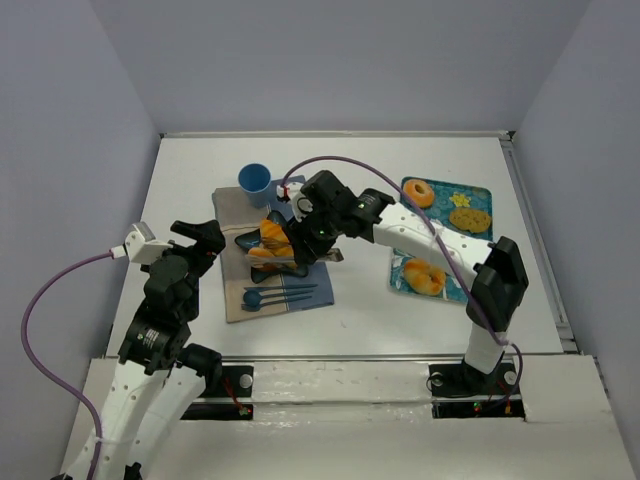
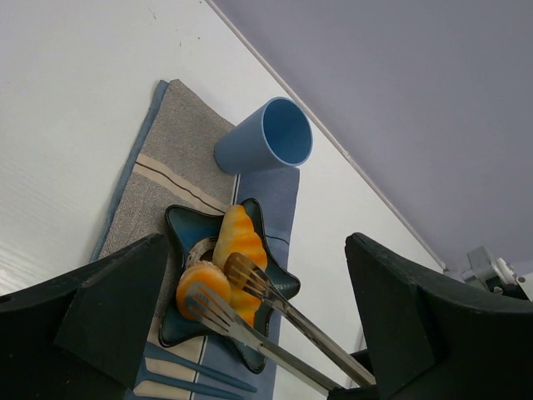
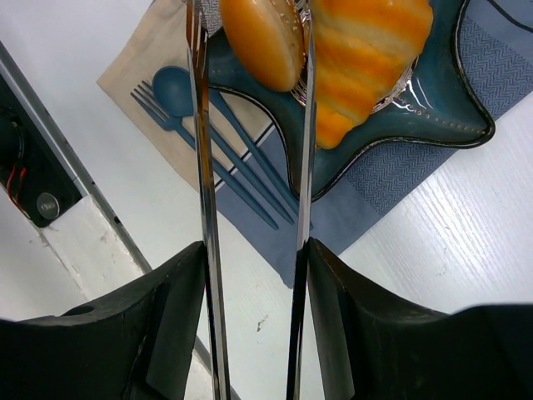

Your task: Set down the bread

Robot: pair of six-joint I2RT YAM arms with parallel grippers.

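Tongs [image 3: 202,167] held by the right gripper [image 3: 254,268] flank the bun [image 3: 258,37], plain from both wrists; left gripper [image 2: 254,248] stands open.

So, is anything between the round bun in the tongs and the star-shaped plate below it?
Nothing visible. The round bun sits between the tips of the tongs in the right hand and appears to rest already on the star-shaped plate. The striped roll lies beside it, not under it.
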